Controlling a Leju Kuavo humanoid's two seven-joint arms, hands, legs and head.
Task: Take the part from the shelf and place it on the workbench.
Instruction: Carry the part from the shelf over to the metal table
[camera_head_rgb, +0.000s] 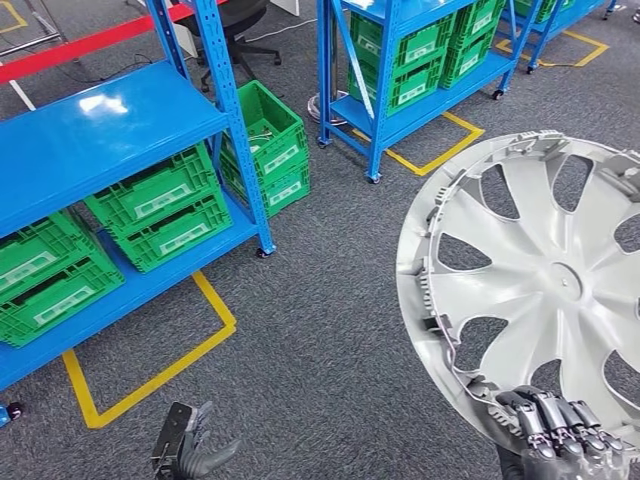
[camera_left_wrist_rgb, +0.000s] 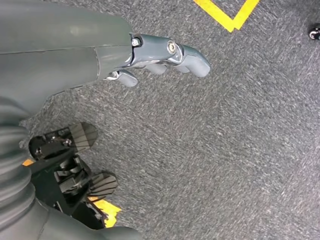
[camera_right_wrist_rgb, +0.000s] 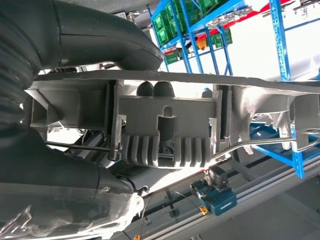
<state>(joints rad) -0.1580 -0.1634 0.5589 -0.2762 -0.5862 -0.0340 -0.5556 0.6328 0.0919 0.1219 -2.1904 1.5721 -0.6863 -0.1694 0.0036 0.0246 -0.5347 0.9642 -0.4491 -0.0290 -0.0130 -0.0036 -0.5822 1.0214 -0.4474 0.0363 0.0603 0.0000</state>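
The right hand (camera_head_rgb: 558, 425) is raised in front of the body, and its fingers (camera_head_rgb: 555, 415) curl over the lower rim of the silver wheel cover (camera_head_rgb: 528, 280). The left hand (camera_head_rgb: 189, 450) hangs low, fingers apart, holding nothing.

The right hand (camera_head_rgb: 555, 425) grips the near rim of a large silver plastic wheel cover (camera_head_rgb: 543, 285), held up on the right with its spoked face showing. The left hand (camera_head_rgb: 189, 450) hangs low at the near edge, fingers apart, holding nothing. On the left a blue metal shelf rack (camera_head_rgb: 98, 130) carries green plastic crates (camera_head_rgb: 162, 205). Yellow floor tape (camera_head_rgb: 162, 370) runs across the grey carpet (camera_head_rgb: 324, 330). A second blue rack (camera_head_rgb: 392, 60) with green crates stands farther off.
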